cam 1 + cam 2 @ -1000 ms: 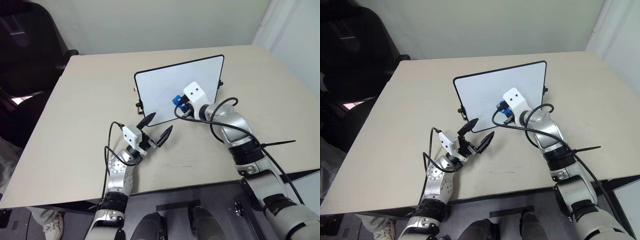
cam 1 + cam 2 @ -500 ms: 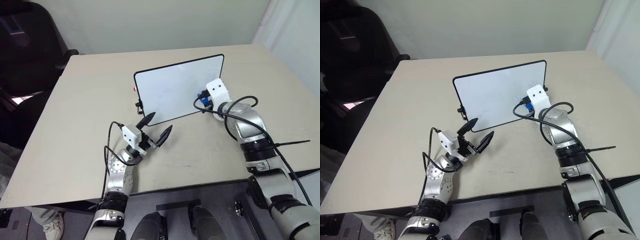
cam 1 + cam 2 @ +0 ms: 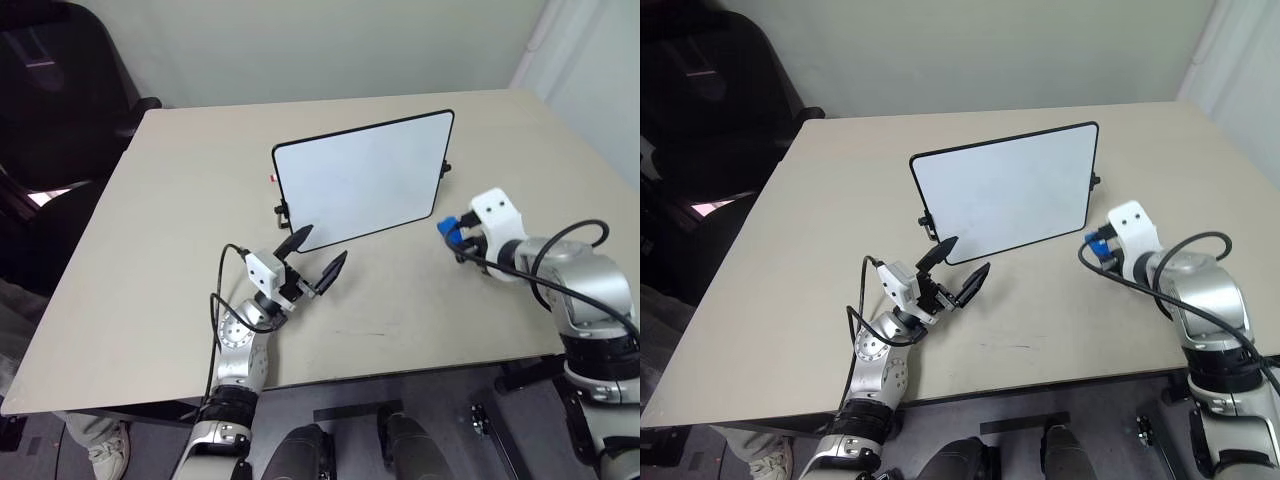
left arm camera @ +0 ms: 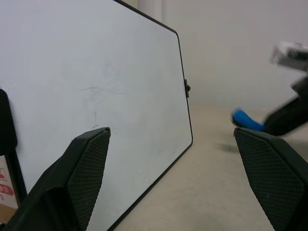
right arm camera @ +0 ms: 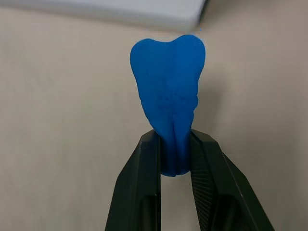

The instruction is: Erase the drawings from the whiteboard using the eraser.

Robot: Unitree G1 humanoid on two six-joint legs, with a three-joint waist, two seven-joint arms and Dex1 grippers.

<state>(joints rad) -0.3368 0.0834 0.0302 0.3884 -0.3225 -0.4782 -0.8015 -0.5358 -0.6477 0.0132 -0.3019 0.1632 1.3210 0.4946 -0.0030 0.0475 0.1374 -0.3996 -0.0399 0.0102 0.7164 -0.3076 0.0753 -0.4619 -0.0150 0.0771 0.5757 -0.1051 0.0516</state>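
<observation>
- Pinching the eraser (image 5: 168, 103) by its tail end, right gripper (image 3: 455, 235) sits beside the whiteboard (image 3: 360, 178); it could twist loose.
- Left gripper (image 3: 312, 256), fingers spread and empty before the whiteboard, could knock it over.

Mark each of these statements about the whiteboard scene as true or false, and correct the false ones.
1. The right pincer is shut on the blue eraser. True.
2. The eraser is pressed against the whiteboard. False: it is held off the board's right edge, above the table.
3. The left pincer is open. True.
4. The whiteboard lies flat on the table. False: it stands propped upright.
5. The left pincer grips the board's rim. False: it holds nothing, near the board's lower left corner.
</observation>
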